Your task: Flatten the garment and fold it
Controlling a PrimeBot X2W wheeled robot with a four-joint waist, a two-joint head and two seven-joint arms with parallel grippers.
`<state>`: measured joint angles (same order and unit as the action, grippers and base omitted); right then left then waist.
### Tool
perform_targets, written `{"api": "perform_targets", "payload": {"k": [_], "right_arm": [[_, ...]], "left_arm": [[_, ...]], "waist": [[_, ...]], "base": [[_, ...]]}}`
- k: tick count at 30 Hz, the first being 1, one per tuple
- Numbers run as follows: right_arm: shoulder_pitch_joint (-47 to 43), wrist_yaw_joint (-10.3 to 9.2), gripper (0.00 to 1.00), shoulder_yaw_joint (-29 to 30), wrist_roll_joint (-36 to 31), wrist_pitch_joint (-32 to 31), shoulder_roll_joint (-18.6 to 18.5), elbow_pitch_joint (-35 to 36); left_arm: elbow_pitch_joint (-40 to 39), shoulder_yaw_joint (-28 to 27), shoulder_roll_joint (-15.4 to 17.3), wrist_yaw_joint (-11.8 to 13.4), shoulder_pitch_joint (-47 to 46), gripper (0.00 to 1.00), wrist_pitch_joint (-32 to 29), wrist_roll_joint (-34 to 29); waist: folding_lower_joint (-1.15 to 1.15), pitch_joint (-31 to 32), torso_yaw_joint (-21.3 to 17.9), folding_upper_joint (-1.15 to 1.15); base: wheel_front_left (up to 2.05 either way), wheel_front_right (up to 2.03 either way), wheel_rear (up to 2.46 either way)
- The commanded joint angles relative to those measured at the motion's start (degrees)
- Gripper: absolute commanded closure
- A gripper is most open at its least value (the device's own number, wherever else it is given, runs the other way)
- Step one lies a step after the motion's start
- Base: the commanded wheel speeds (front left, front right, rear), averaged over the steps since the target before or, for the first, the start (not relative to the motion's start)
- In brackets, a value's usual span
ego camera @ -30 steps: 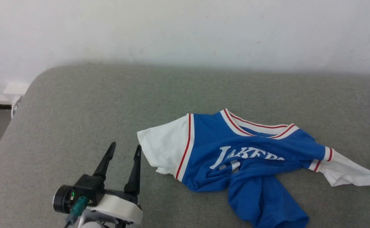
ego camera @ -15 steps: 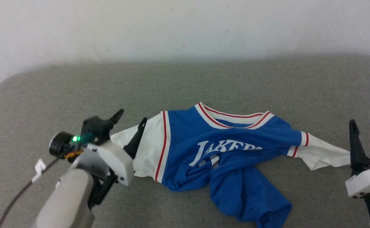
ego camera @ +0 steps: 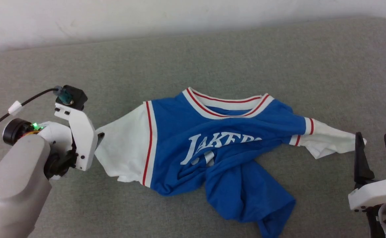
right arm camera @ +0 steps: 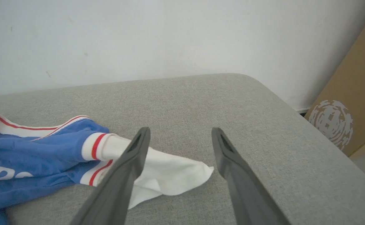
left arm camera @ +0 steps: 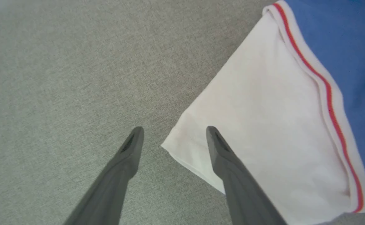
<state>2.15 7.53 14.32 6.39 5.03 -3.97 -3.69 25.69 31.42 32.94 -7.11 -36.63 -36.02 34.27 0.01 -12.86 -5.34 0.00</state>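
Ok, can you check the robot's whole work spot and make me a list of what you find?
Surface: grey cloth cushion, bare around the shirt.
Job's things: blue shirt, crumpled, not folded, bottom part bunched and twisted.
Clutter: nothing seen.
Grippers: left gripper open at the corner of one white sleeve; right gripper open beside the other sleeve.
Cables: black cable by the left arm.
Surroundings: white wall, brown cardboard box.

1. The shirt [ego camera: 226, 132] before me is royal blue, with white sleeves and red-striped white trim.
2. It lies front up on the grey cushion [ego camera: 113, 59], collar away from me, sleeves spread.
3. Its lower half twists over the white lettering, possibly "LAKERS".
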Motion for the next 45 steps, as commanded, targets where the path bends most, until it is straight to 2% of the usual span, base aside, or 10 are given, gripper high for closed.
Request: {"api": "perform_targets", "payload": {"k": [1,7,9,10,23,29,30,31,32,45], "right_arm": [[0.8,-0.04,0.0,-0.19,-0.16,0.42,0.29,-0.16],[2.1,-0.04,0.0,-0.07,-0.55,1.98,0.74,-2.49],[2.37,-0.04,0.0,0.01,-0.72,2.31,0.82,-3.06],[2.49,-0.04,0.0,0.08,-0.8,2.44,0.86,-3.33],[1.49,-0.04,0.0,0.62,-2.19,1.39,0.98,-4.59],[0.92,-0.04,0.0,-0.54,-2.25,-0.22,0.69,-4.14],[0.77,-0.04,0.0,-0.73,-2.29,-0.46,0.61,-4.1],[0.63,-0.04,0.0,-0.88,-2.3,-0.66,0.56,-4.08],[0.49,-0.04,0.0,-1.1,-2.28,-0.84,0.51,-4.07],[-1.48,-0.04,0.0,-11.99,1.97,-10.46,-5.72,-1.57]], "left_arm": [[0.4,0.41,0.26,-0.37,-0.45,0.0,-0.34,-0.08],[3.78,2.88,-0.98,-0.37,-1.12,0.0,-6.08,4.56],[4.28,3.25,-0.9,-0.37,-0.98,0.91,-7.85,6.22],[4.32,3.01,-0.83,-0.37,-0.96,1.0,-7.96,6.94],[3.26,-6.23,0.84,10.06,0.69,1.0,19.47,2.73],[4.73,-7.12,0.94,12.66,6.26,1.0,20.85,3.85],[4.72,-7.03,0.81,12.97,7.34,0.96,20.59,4.12],[4.47,-6.73,0.63,13.06,8.35,0.62,20.52,4.19],[3.97,-6.6,0.44,13.27,9.1,0.0,21.15,4.08],[-12.65,-10.57,-6.64,17.28,19.43,0.0,50.44,-0.92]], "waist": [[-0.01,-1.92,-1.66,0.0],[-0.01,-3.29,-2.23,0.0],[-0.01,-3.4,-2.27,0.0],[-0.01,-3.39,-2.23,0.0],[-0.01,0.61,2.79,0.0],[-0.01,1.61,4.97,0.0],[-0.01,1.72,5.26,0.0],[-0.01,1.85,5.58,0.0],[-0.01,2.01,5.88,0.0],[-0.01,7.0,11.72,0.0]], "base": [[0.0,0.0,0.0],[0.0,0.0,0.0],[0.0,0.0,0.0],[0.0,0.0,0.0],[0.0,0.0,0.0],[0.0,0.0,0.0],[0.0,0.0,0.0],[0.0,0.0,0.0],[0.0,0.0,0.0],[0.0,0.0,0.0]]}}
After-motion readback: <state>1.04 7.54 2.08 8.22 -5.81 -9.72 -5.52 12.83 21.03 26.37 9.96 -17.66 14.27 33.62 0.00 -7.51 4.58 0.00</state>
